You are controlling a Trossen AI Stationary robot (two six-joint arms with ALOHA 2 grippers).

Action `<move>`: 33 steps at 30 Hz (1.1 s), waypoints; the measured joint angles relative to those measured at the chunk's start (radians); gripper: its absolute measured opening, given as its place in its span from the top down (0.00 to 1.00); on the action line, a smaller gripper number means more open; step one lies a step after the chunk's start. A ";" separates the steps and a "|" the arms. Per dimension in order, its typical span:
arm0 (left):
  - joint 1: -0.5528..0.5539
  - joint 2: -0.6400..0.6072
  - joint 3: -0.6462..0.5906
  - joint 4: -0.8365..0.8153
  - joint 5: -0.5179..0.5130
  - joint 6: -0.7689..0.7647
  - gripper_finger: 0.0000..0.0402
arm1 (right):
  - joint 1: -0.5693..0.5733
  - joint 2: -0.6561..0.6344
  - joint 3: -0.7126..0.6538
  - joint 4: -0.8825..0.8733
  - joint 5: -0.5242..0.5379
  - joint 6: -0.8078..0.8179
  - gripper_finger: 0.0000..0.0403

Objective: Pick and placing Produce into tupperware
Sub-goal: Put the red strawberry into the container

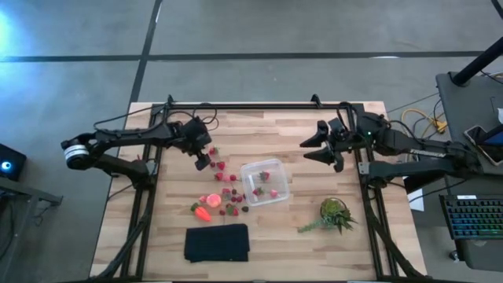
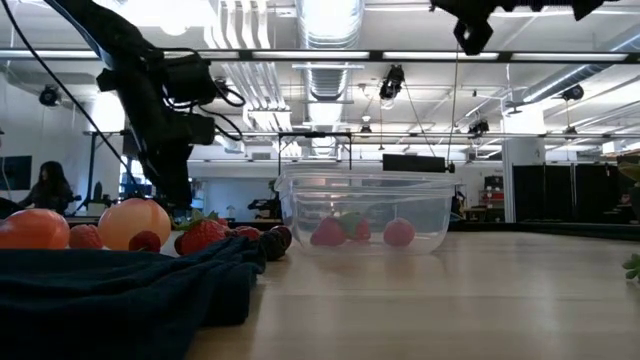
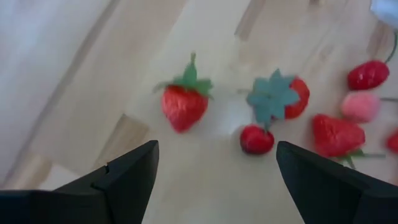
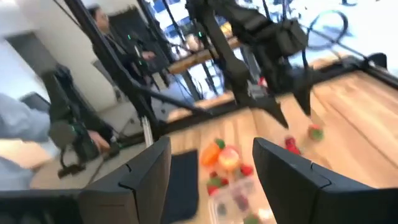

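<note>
The left pincer [image 1: 206,159] is hovering low over the scattered produce with its dark fingers [image 3: 124,177] spread wide and nothing between them, and from the left wrist view it's looking straight down on a strawberry [image 3: 184,102] with a leafy green cap, so that's probably the piece it's lining up on. The spread makes sense, since the berries are plump and tapered and need room on both sides. The rest of the produce [image 1: 223,189] is sitting loose on the pale wood-plank desk [image 1: 259,126], just beside the tupperware [image 1: 265,182]: lots of glossy little red pieces, a smooth orange-red carrot-like piece [image 1: 203,212] and a pinkish round one [image 1: 212,200]. The tupperware itself is a clear, thin-walled square tub with rounded corners near the middle of the desk, and it's already holding a few red pieces [image 2: 358,232], so the job looks partly done. The right pincer [image 1: 330,145] is waiting off to the far side, well apart from the tub, part-way open and empty. There's also a soft dark mat [image 1: 217,243] lying on the near side and a spiky green plant [image 1: 333,214] sitting by itself.
</note>
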 joint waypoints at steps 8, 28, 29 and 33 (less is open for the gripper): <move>0.000 0.020 0.001 0.060 0.000 0.004 0.23 | -0.098 -0.102 -0.083 0.000 -0.140 0.011 0.46; 0.000 0.020 0.000 0.140 0.046 0.004 0.23 | -0.136 -0.120 -0.538 0.668 -0.115 0.203 0.46; 0.000 0.020 -0.001 0.141 0.046 0.004 0.23 | -0.136 -0.113 -0.553 0.685 -0.115 0.206 0.46; 0.000 0.035 -0.003 0.139 0.009 0.053 0.23 | -0.136 -0.103 -0.606 0.714 -0.087 0.207 0.46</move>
